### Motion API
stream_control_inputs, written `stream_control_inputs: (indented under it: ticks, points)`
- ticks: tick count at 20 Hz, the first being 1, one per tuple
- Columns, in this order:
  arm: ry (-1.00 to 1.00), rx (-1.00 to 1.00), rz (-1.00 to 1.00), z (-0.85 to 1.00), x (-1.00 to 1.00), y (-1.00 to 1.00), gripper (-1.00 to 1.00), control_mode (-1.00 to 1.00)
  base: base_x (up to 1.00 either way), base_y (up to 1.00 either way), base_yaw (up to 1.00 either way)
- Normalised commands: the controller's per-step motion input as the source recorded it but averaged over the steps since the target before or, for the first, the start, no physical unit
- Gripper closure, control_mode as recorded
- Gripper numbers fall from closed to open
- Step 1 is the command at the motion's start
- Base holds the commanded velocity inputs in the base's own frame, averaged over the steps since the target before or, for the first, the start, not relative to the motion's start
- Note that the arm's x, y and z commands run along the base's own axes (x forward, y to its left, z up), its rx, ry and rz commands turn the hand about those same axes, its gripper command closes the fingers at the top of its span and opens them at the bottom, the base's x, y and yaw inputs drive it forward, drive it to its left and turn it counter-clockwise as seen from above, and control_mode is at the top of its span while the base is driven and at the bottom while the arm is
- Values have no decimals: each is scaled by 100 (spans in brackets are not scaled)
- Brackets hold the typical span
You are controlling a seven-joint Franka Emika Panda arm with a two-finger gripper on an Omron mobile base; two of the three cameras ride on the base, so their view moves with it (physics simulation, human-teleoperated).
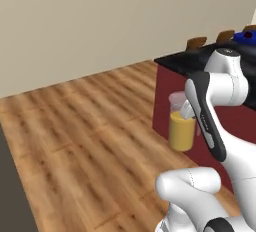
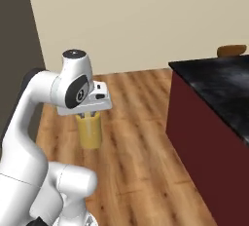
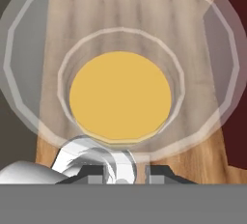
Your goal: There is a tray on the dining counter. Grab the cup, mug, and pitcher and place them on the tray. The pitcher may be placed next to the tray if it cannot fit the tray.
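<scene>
A: Above the wooden floor, left of the dining counter, the pitcher is carried upright in mid-air by the gripper.

B: How are the jaws set?

A: In the hand view the two dark fingertips are seen at the near edge of the pitcher's rim, a narrow gap kept between them, with the clear wall or handle caught there. The pitcher is clamped by them. From the right base view the hand is seen directly on top of the pitcher, which hangs below it with nothing under its base.

B: What is seen inside the pitcher?

A: Orange liquid is seen in the lower part; the upper part is clear. In the hand view the liquid is seen from above as a round disc inside the rim.

B: And the counter?

A: Its black marbled top on a dark red base is seen to the right in both base views. The pitcher is held apart from it, higher than the top and beside the red side panel. Wooden chair backs are seen at the far side. A bit of blue, possibly the tray, is seen at the far right end, cut off by the picture's edge; what lies on it cannot be told.
</scene>
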Motion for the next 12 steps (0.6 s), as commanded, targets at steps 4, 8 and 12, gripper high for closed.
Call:
stream_control_inputs:
  ticks: [4,8,12]
  points:
    - [0,0,0,0,0,0,100,100,100,67,-22]
    - [0,0,0,0,0,0,100,100,96,72,-20]
    - [0,0,0,0,0,0,100,100,75,82,-13]
